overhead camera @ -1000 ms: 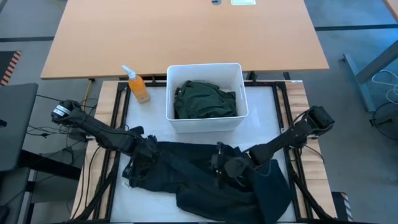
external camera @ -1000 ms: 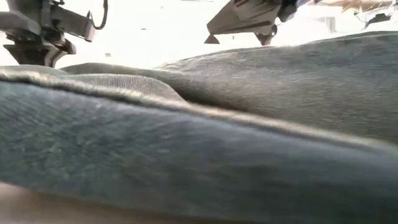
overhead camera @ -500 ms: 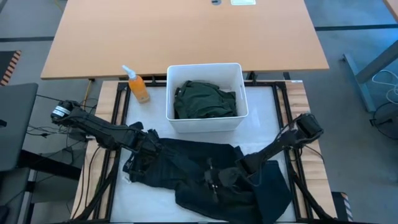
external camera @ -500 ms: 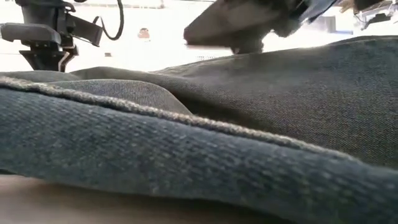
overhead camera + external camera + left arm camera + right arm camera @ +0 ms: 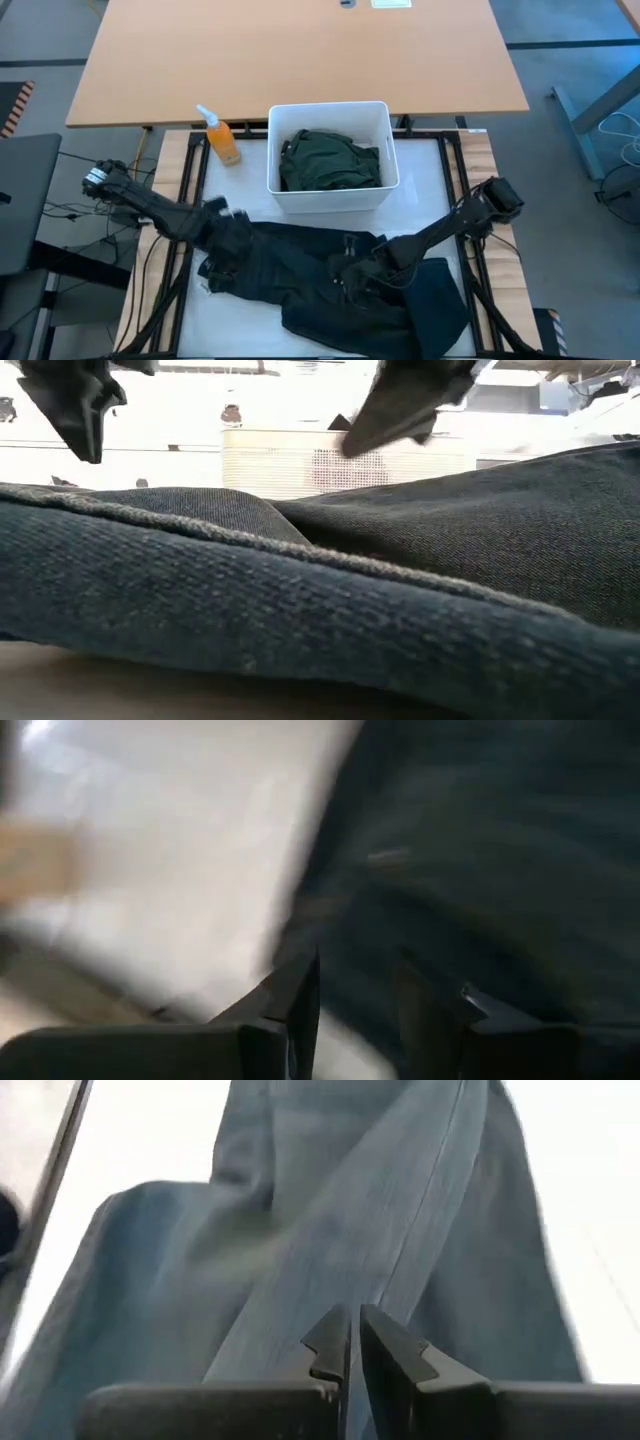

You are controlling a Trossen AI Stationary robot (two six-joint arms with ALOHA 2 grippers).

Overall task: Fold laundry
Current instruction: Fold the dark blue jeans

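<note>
Long black trousers [image 5: 300, 290] lie spread and rumpled across the near half of the white table top [image 5: 430, 170]. They fill the low view [image 5: 300, 610]. My left gripper [image 5: 222, 232] hangs open above their left end, with a clear gap between its fingers [image 5: 365, 1010] and nothing in it. My right gripper [image 5: 348, 275] hovers over the middle of the trousers, shut [image 5: 352, 1342]. In the low view its tip [image 5: 350, 448] is clear of the cloth. A dark green garment [image 5: 330, 160] lies bunched inside the white bin [image 5: 272, 150].
The white bin stands at the table's far middle, behind the trousers [image 5: 300, 460]. An orange spray bottle [image 5: 220, 138] stands beside the bin's left side. A wooden desk [image 5: 300, 50] lies beyond the far edge. Bare white table shows to the right of the bin.
My left gripper has risen off the trousers' left end and now hangs clear above them. My right gripper has swung toward the near edge, come back a little and tipped. The trousers lie about as before.
</note>
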